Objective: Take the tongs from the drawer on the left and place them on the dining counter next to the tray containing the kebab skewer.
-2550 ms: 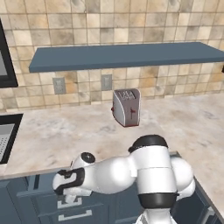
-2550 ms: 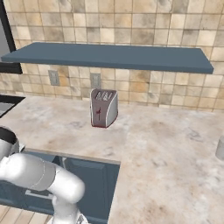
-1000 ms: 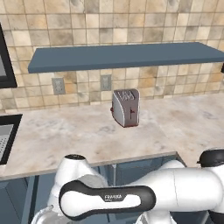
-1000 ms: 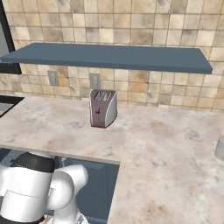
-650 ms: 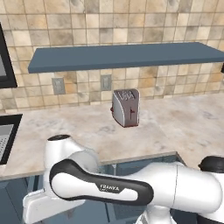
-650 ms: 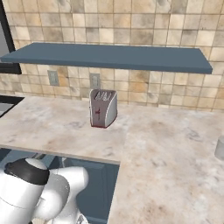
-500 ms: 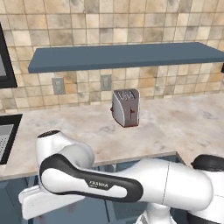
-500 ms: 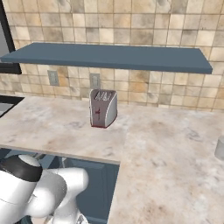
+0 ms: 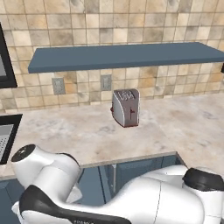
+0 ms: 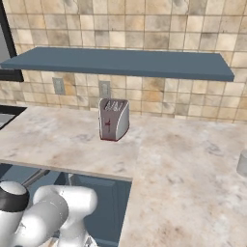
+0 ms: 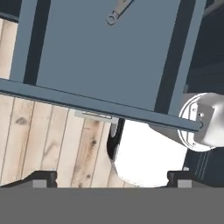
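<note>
Tongs (image 11: 117,12), seen from the hand camera, show as one grey metal end with a small ring lying on the floor of the open slate-blue drawer (image 11: 109,52), at the upper edge of that view; the rest is cut off. Drawer front rail runs across below with its short silver bar handle (image 11: 96,115) over the wooden plank floor (image 11: 39,140), and the fingers (image 11: 43,178) stand spread wide with nothing between them, well short of the tongs. On the beige marbled table (image 9: 87,131) above, left to right, sit a dark appliance edge (image 9: 6,135) and a silver toaster (image 9: 126,107) beneath the blue wall shelf (image 9: 127,54).
</note>
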{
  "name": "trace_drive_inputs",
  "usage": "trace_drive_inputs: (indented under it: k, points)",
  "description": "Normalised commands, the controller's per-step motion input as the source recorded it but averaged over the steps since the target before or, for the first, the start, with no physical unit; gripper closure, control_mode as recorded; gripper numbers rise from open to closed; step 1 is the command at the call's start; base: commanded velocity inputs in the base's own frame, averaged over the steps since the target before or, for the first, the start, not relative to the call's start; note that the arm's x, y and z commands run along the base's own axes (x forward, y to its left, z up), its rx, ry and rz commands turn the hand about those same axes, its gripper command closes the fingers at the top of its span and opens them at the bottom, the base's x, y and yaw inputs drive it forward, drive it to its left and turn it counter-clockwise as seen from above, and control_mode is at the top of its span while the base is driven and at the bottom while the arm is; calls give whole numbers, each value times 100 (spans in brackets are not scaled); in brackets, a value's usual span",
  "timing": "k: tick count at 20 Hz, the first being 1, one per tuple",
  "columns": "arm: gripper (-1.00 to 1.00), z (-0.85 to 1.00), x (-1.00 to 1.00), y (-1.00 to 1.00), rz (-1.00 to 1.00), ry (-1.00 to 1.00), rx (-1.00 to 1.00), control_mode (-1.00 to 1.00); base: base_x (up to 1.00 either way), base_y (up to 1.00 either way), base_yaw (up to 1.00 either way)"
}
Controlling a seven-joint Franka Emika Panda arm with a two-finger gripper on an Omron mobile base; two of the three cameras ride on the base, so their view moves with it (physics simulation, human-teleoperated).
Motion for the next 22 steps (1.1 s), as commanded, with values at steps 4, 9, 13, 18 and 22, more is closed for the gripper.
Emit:
trace_drive_inputs:
  k: [4,9,13,18,22]
  points:
    - [-100,-9,0,-33,-3,-27,1,-100,0,0,0]
    - [-100,-11,16,-45,-11,-2,1,-100,0,0,0]
    - [-100,-8,25,-45,-11,0,3,-100,0,0,0]
    - [-100,-10,26,-33,-7,0,3,-100,0,0,0]
    - [-100,-25,28,-9,-1,0,7,-100,0,0,0]
